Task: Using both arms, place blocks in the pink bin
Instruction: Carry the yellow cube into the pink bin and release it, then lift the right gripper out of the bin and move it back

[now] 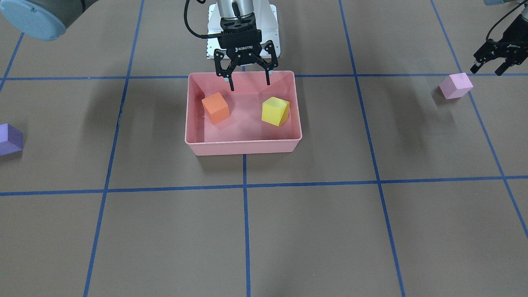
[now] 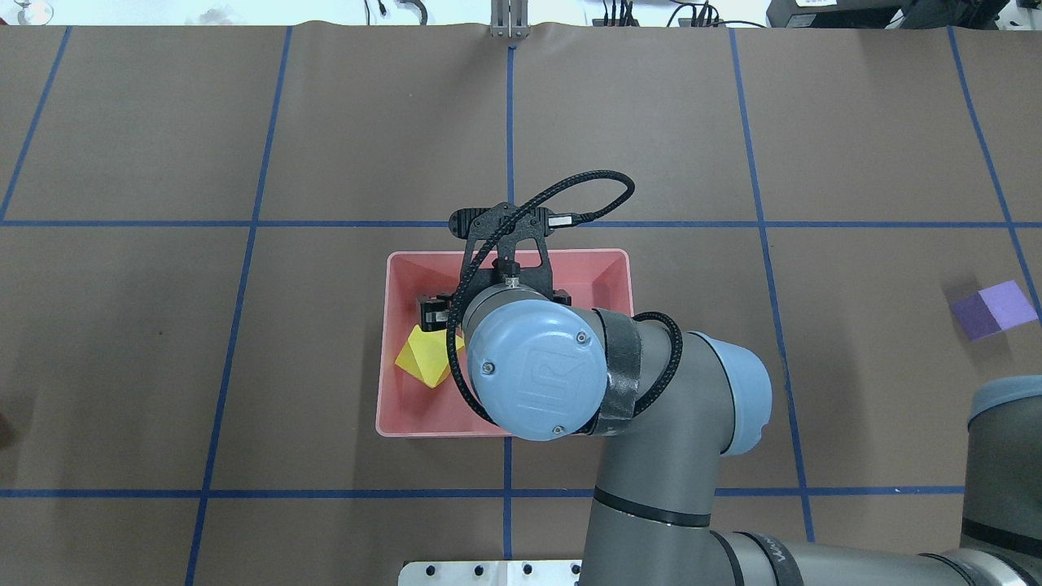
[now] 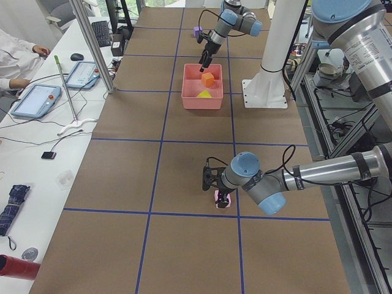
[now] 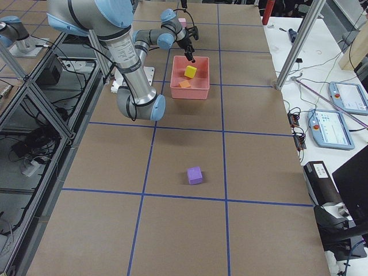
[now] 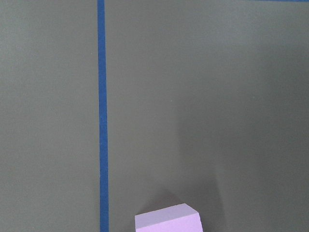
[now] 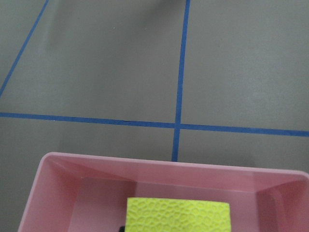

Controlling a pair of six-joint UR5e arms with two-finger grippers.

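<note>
Halfway there, by the look of it: two of the four blocks are in the pink bin [image 1: 243, 147], which sits mid-tabletop [image 1: 313, 231], toward the robot's edge. The orange block [image 1: 215, 108] rests on the bin floor, and the yellow block [image 1: 275, 111] is beside it, apart from it and tipped at an angle. The right pincer [image 1: 250, 86] hangs over the inside of the bin, jaws spread wide and holding nothing. Two blocks are left outside. The pink-lilac block [image 1: 456, 86] lies out toward the tabletop end on the robot's left; the left pincer [image 1: 486, 71] is just beside it, jaws apart and not yet around it. The purple block [image 1: 9, 139] sits alone toward the opposite end, well apart from both arms; I'd guess it falls to the right arm.
</note>
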